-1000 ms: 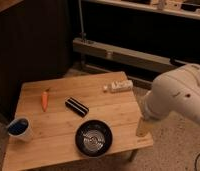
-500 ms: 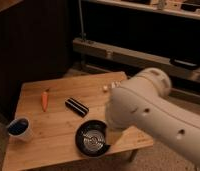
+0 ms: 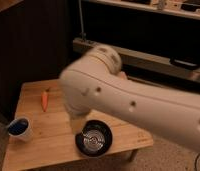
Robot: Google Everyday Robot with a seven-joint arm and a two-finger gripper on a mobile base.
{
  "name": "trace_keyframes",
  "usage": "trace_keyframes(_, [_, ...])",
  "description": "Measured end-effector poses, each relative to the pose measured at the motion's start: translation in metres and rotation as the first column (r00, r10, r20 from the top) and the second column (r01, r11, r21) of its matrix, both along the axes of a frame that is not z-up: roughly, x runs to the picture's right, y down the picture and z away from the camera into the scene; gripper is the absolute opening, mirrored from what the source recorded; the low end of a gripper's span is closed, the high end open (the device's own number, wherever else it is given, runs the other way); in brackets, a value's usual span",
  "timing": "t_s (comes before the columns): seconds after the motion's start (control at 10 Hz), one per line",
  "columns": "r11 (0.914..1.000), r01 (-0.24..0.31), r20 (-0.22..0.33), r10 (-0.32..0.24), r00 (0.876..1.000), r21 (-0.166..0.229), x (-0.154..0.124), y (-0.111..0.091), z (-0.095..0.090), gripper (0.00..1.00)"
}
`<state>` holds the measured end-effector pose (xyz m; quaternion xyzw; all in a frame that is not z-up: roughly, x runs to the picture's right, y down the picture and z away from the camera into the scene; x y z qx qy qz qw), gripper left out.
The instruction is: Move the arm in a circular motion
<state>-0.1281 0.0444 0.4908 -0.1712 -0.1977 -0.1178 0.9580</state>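
Observation:
The arm (image 3: 123, 102) is large, glossy and white, with small dark screw holes. It stretches from the lower right edge up to a bulbous joint (image 3: 105, 57) over the middle of the wooden table (image 3: 48, 145). It covers the table's right half. The gripper is mostly hidden behind the arm's thick segments, but its tan tip shows.
An orange carrot (image 3: 44, 100) lies at the table's left. A blue cup (image 3: 19, 127) stands at the front left corner. A black bowl (image 3: 94, 140) sits at the front edge, just below the arm. A low metal rail (image 3: 153, 55) and dark shelving run behind the table.
The arm has swung from the right side leftward and closer to the camera. It now covers the dark bar, the white bottle and the table's right half. The tan tip is still in view.

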Motion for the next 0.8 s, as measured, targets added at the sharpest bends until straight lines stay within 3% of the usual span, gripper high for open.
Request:
trace_keyframes(0.2, [0.9994, 0.011, 0.014, -0.012, 1.000, 0.032, -0.029, -0.037, 0.005, 0.80])
trace_keyframes(0.4, [0.9988, -0.013, -0.005, 0.014, 1.000, 0.046, -0.034, -0.075, 0.025, 0.80])
trace_keyframes(0.5, [0.9980, -0.042, -0.030, 0.044, 0.999, 0.046, -0.026, -0.098, 0.044, 0.80])
trace_keyframes(0.8, [0.9907, -0.133, -0.102, 0.135, 0.986, 0.028, 0.013, -0.132, 0.085, 0.80])
